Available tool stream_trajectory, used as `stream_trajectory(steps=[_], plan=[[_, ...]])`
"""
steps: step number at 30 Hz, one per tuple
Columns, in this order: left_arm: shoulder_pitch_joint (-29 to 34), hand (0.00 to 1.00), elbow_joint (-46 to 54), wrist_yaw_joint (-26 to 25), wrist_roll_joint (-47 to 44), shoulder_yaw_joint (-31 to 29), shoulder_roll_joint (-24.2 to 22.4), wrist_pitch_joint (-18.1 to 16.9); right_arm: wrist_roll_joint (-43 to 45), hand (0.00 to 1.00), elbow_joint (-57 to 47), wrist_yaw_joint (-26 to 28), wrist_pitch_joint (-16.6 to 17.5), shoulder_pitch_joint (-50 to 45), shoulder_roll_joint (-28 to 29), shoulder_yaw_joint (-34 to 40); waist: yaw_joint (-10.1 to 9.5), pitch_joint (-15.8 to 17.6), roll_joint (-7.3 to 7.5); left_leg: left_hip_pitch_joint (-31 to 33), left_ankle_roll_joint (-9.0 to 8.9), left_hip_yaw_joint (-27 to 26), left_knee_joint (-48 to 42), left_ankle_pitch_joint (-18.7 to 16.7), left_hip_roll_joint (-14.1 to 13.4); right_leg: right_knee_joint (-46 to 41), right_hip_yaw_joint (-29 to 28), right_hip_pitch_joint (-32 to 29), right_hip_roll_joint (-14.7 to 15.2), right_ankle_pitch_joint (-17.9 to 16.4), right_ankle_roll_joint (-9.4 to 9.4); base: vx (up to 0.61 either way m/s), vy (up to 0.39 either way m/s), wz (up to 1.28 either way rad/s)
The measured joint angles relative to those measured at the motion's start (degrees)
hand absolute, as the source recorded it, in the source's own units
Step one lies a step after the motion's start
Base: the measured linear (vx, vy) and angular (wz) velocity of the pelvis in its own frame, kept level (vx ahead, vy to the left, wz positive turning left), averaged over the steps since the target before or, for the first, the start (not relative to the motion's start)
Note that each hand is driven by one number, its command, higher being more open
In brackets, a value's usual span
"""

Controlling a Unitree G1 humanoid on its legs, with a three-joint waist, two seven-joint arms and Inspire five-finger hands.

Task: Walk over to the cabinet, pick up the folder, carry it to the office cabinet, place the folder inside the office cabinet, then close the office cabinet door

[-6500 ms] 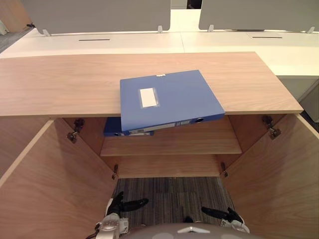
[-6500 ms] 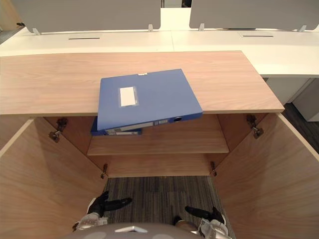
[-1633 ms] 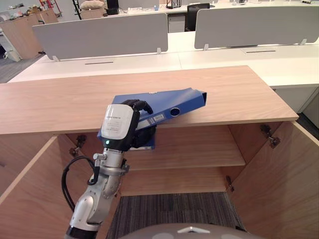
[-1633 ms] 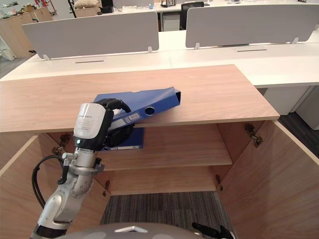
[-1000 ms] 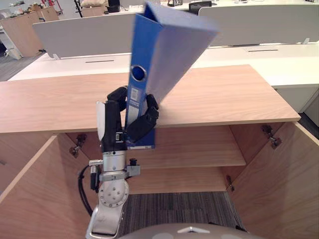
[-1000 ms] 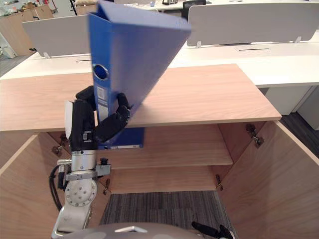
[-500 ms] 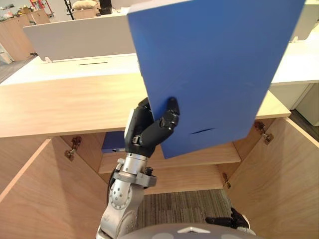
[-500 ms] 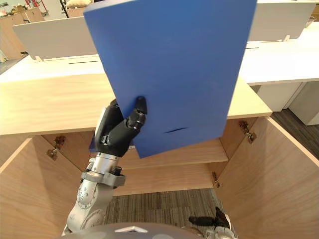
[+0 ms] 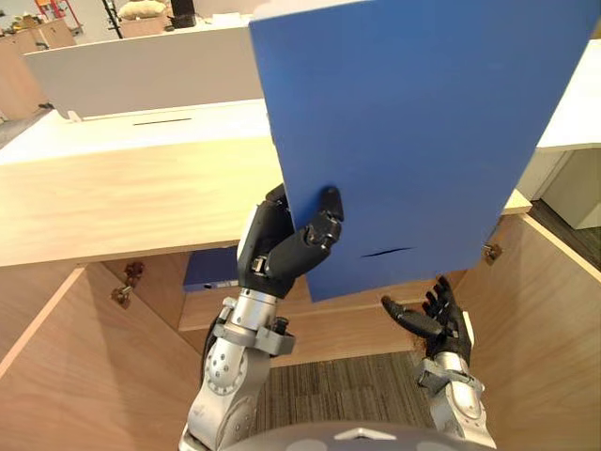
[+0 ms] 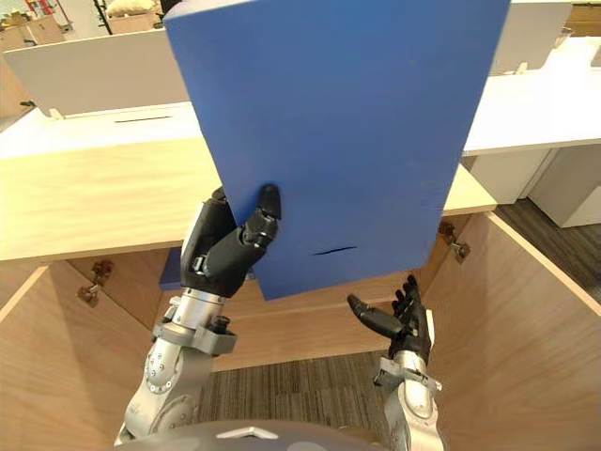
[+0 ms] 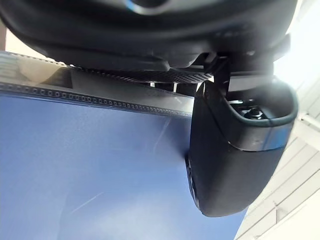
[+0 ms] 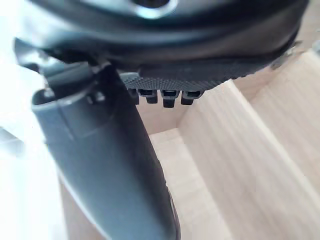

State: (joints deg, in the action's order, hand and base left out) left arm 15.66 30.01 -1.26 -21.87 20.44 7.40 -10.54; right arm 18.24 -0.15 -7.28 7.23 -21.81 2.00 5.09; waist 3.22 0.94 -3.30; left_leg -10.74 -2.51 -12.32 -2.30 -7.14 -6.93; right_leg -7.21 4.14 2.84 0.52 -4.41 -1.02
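Observation:
A large blue folder (image 9: 413, 132) is held upright in front of the camera, its flat cover facing me. My left hand (image 9: 282, 254) grips its lower left edge, thumb (image 11: 235, 150) pressed on the blue cover (image 11: 100, 175). My right hand (image 9: 432, 315) hovers open below the folder's lower right corner, palm inward, touching nothing. The wooden cabinet (image 9: 122, 202) stands ahead with both doors swung open. A second blue folder (image 9: 211, 268) lies on its upper shelf.
The open left door (image 9: 66, 376) and right door (image 9: 554, 348) flank me closely. The inner shelf (image 10: 310, 296) sits behind the raised folder. White desks with grey dividers (image 9: 141, 70) stand beyond the cabinet. Striped carpet (image 9: 347, 399) lies below.
My right hand has risen from low near the floor to just under the folder's lower right corner. The left hand has also risen, lifting the folder upright off the cabinet top.

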Motion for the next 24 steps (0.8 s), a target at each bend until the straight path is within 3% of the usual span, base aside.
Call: stream_trajectory(steps=[11,24], plan=[[2.2,0.0,0.0,-2.3,1.2,-10.7,-1.8,0.0,2.7,1.0,-15.5,1.4,2.0,-1.8,0.3,1.0,0.24,0.9,0.48,0.1,0.59,-1.5,0.0,-0.5,0.6,2.7,-1.6,0.3,0.2,1.8,-0.71,-0.02,0.021,-0.08],[3.3,0.0,0.0,-2.2,1.2,-14.6,-3.4,0.0,11.8,1.0,-24.0,6.4,4.9,5.1,-2.1,2.7,0.18,1.6,0.59,-0.2,0.62,-2.6,0.1,-0.7,0.8,3.3,-2.6,0.3,0.3,2.3,-0.98,-0.02,0.002,-0.04]])
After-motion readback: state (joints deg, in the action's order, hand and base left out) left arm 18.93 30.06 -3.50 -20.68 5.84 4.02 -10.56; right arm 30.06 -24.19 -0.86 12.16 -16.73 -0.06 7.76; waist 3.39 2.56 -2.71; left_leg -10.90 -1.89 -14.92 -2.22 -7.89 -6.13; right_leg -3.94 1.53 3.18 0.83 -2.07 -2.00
